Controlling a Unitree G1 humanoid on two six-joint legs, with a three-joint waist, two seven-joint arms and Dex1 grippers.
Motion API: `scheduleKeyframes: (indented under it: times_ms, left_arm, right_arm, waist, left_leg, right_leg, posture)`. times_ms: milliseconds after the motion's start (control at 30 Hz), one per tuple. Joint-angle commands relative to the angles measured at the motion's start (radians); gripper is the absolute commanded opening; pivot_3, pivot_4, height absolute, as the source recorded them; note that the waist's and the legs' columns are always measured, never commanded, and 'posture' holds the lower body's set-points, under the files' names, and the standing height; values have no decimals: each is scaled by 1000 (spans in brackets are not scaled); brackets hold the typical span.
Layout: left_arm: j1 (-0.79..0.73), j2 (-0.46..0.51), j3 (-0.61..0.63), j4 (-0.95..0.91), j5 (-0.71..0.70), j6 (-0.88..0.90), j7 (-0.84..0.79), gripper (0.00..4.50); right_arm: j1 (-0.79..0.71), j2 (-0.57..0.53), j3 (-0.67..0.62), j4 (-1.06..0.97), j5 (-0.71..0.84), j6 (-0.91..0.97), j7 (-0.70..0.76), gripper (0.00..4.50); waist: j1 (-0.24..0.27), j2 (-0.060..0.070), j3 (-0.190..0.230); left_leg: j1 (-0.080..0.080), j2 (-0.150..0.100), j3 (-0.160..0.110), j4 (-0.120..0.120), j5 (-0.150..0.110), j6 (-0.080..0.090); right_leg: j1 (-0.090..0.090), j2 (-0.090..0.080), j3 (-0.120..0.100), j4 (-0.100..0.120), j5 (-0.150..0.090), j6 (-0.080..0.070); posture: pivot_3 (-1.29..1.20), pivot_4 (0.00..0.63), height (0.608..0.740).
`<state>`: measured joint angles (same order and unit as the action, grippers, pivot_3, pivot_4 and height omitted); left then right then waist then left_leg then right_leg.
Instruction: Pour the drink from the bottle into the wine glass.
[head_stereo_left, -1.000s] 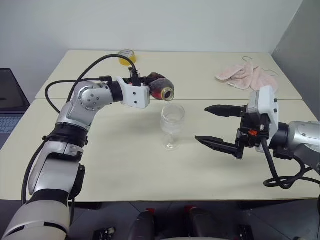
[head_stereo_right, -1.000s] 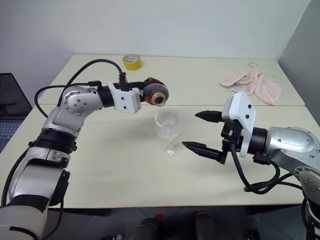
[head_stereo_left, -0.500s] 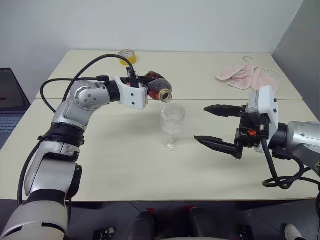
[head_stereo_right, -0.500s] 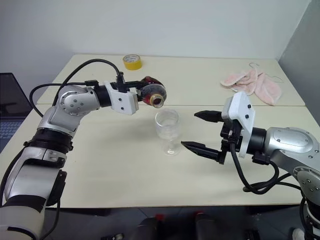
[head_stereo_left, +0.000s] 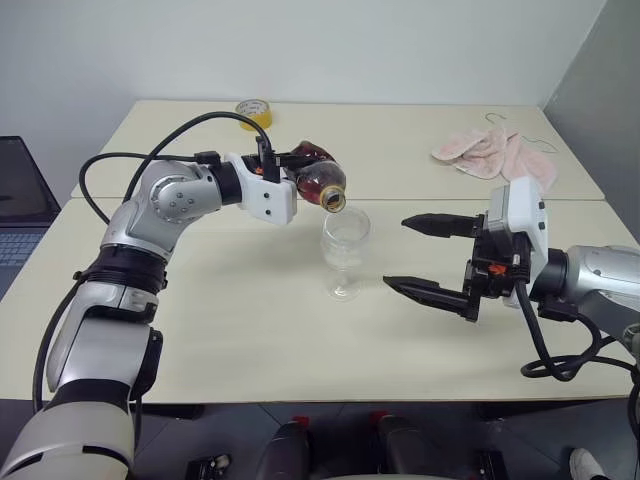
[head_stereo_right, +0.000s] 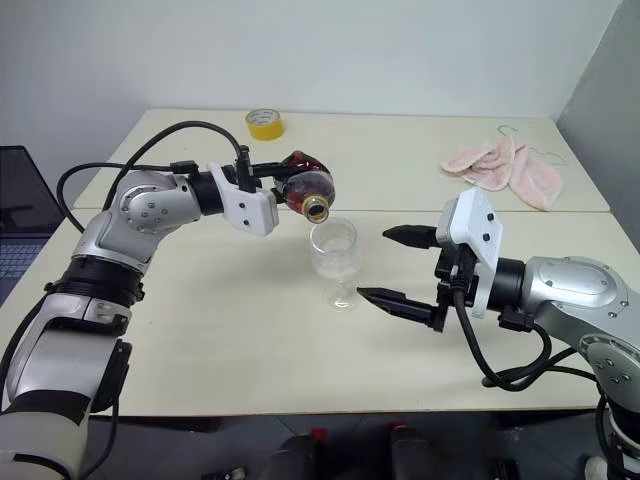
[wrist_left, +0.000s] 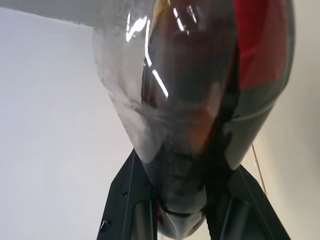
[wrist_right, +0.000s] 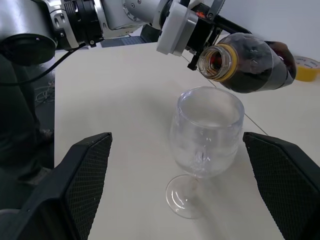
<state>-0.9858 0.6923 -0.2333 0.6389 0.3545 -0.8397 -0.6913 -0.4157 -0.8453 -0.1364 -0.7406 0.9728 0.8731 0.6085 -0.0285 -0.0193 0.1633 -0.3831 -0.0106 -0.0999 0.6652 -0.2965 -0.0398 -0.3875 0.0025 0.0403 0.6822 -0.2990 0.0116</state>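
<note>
The wine glass (wrist_right: 206, 134) stands empty on the table (head_stereo_left: 240, 330); no drink is poured yet. The uncapped bottle (head_stereo_left: 318, 178) tips just above its rim, pinched by the left gripper (head_stereo_left: 282, 172). The right gripper (head_stereo_left: 428, 256) waits beside it, fingers spread.

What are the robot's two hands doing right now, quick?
Left gripper: closed on the bottle, tipped over the wine glass.
Right gripper: open, holding nothing, beside the glass.
</note>
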Motion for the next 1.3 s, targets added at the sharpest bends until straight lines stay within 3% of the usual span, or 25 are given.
scheduleKeyframes:
  times_ms: [33, 1300]
  left_arm:
    - [-32, 20, 20, -27, 1, -26, 43, 791]
    - [-60, 26, -5, 50, 125, -71, 204, 764]
  right_arm:
    - [-23, 4, -11, -16, 3, -25, -6, 4500]
    - [-43, 68, 66, -27, -78, -59, -8, 4500]
  waist:
    - [0, 0, 0]
    - [-1, 0, 0]
  left_leg:
    - [0, 0, 0, 0, 0, 0]
    - [0, 0, 0, 0, 0, 0]
  right_leg:
    - [0, 0, 0, 0, 0, 0]
    - [0, 0, -1, 0, 0, 0]
  posture:
    - [0, 150, 740]
    - [0, 150, 740]
